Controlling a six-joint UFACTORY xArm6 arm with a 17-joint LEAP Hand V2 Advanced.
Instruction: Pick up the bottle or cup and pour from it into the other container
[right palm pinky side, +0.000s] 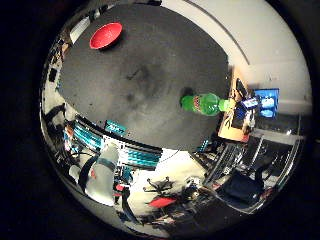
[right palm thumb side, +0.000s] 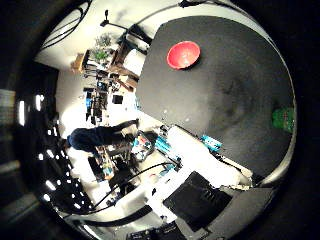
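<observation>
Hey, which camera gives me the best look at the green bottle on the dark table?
The little finger side palm view: the green bottle shows whole there, standing on the dark table well apart from the red bowl. The thumb side palm view catches only a green patch of it at the picture's rim.
</observation>
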